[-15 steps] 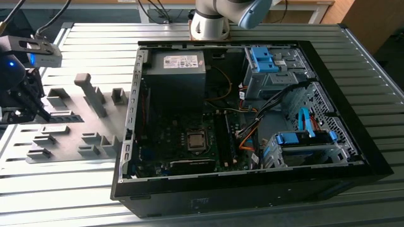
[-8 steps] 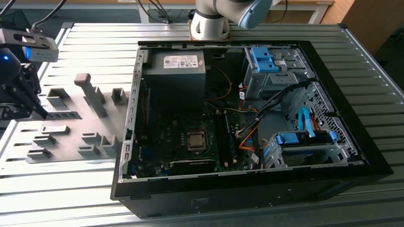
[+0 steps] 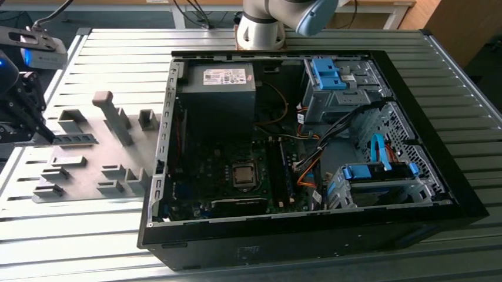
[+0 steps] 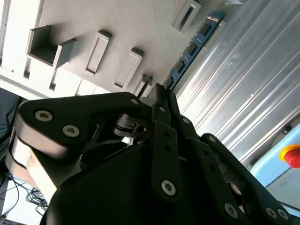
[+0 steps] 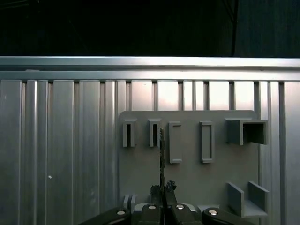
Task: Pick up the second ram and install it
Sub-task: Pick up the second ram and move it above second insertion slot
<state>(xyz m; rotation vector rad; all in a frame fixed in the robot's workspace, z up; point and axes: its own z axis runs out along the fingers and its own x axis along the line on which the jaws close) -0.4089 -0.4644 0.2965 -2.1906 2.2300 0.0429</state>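
**Gripper (image 4: 159, 93) clamped on one end of the second ram (image 4: 192, 47)**

Closest to the lens in both wrist views is the gripper's black linkage, its two fingers drawn in until only the thin board separates them. They pinch the second ram at its near end. The blue stick with its row of black chips juts out sideways from the fingertips, at a wide angle to the fingers.

In the first wrist view the ram shows edge-on as a thin dark line over the grey fixture plate (image 5: 187, 183), its far tip between two slotted holders. Whether it touches the plate cannot be told.

In the exterior view the wrist hangs at the exterior view's left edge, above the plate on the ribbed metal table (image 3: 117, 47). It is well apart from the open computer case (image 3: 439, 194). The arm's base (image 3: 263, 26) stands behind the case.
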